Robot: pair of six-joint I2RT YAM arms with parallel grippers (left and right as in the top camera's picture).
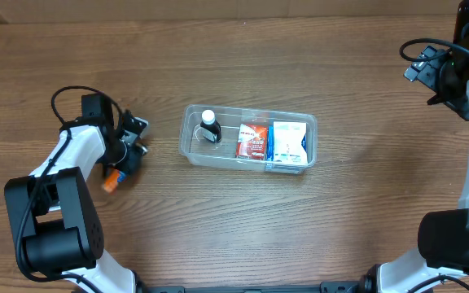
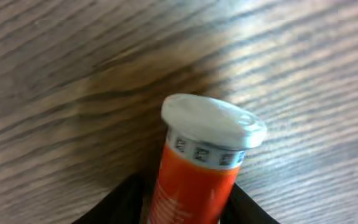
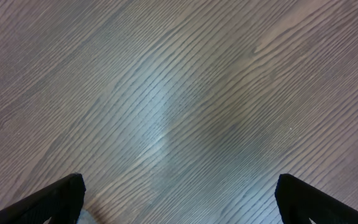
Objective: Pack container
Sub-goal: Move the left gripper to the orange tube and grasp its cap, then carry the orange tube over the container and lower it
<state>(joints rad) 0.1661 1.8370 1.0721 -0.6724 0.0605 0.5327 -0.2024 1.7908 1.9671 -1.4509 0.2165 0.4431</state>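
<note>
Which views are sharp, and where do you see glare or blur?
Overhead: evenly lit and sharp, no harsh shadow around the container. Left wrist: the orange tube looms close and slightly soft, the table behind it blurred. Right wrist: grain crisp, a pale sheen across mid-frame.

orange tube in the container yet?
No, the orange tube is outside the container, off to its left on the table, between the fingers of the left gripper.

Nothing here reads cleanly. The orange tube [image 2: 191, 186] has white print down its side and a grey band [image 2: 207, 154] of small repeated marks under the cap, all too blurred to read. In the container [image 1: 194, 155], the red packet [image 1: 252, 140] and the blue-and-white packet [image 1: 289, 142] carry lettering too small to make out.
</note>
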